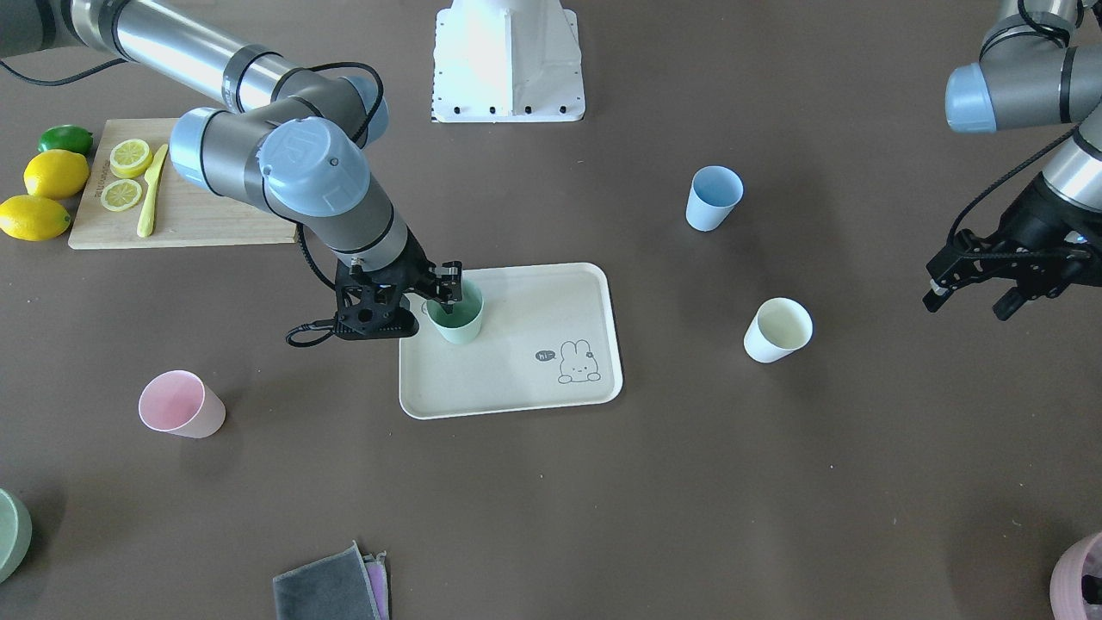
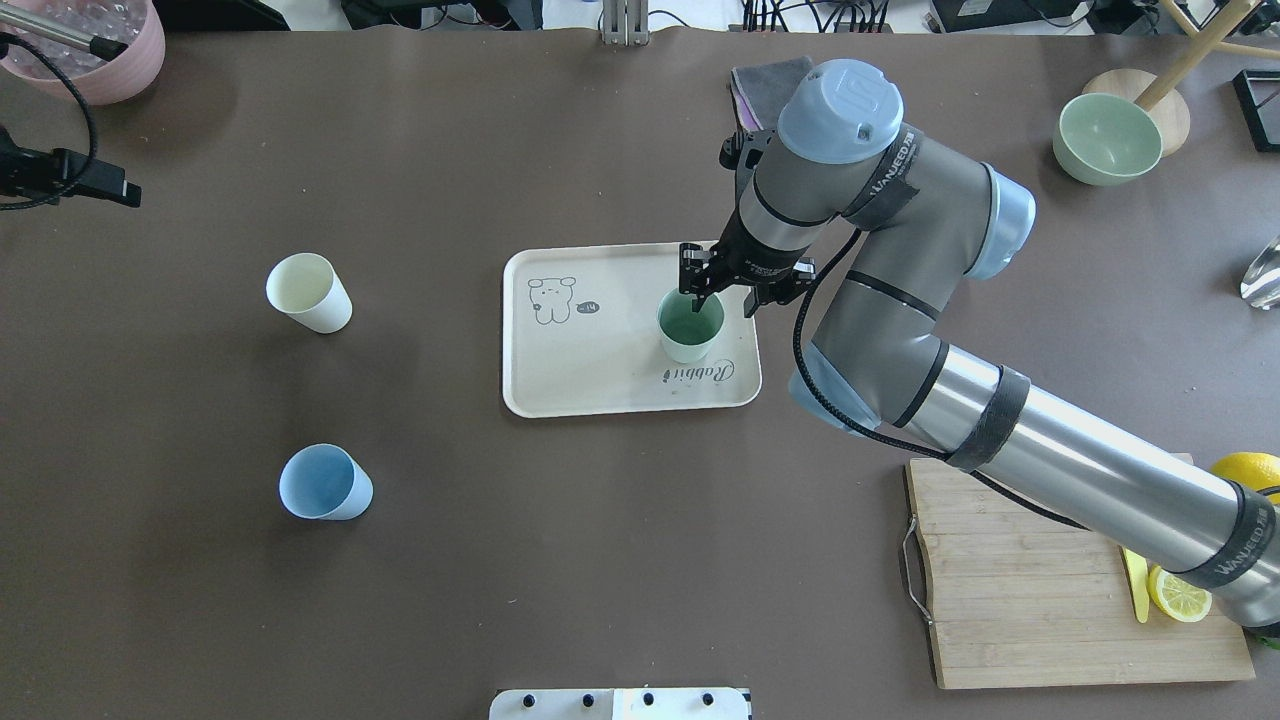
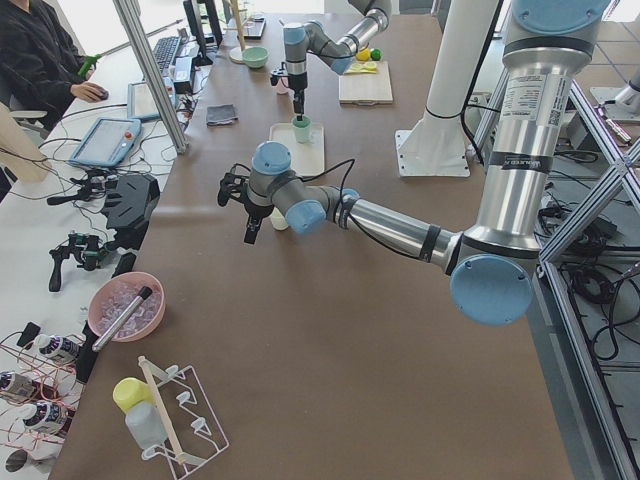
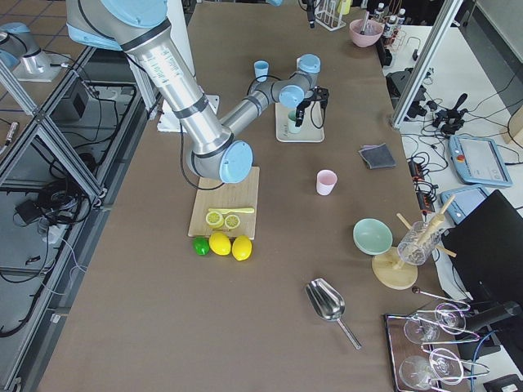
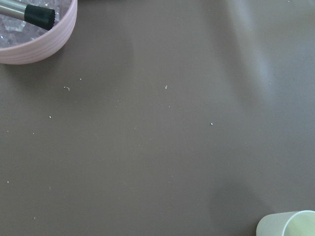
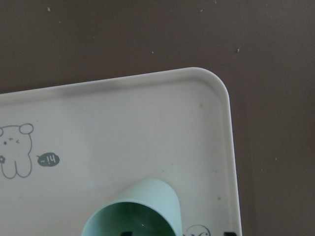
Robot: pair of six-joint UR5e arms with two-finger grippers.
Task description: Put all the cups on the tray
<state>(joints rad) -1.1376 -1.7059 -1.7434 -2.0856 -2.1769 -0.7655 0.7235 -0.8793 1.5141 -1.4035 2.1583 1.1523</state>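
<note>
The sage green cup [image 1: 456, 317] stands upright on the cream tray [image 1: 534, 383], near its end by the "Rabbit" script [image 2: 700, 372]. My right gripper [image 2: 720, 293] is open over it, one finger inside the cup and the other outside its wall. In the right wrist view the cup [image 6: 135, 209] sits at the bottom edge. The light blue cup [image 1: 713, 198], the cream-white cup [image 1: 777, 330] and the pink cup [image 1: 181, 405] stand on the table off the tray. My left gripper [image 1: 968, 301] is open and empty, off to the side of the cream-white cup.
A wooden cutting board [image 1: 198, 220] with lemon slices and a yellow knife lies by my right arm, with lemons [image 1: 53, 175] and a lime beside it. A green bowl [image 2: 1105, 138], a pink pot [image 2: 90, 55] and a folded cloth [image 1: 331, 585] sit along the far edge.
</note>
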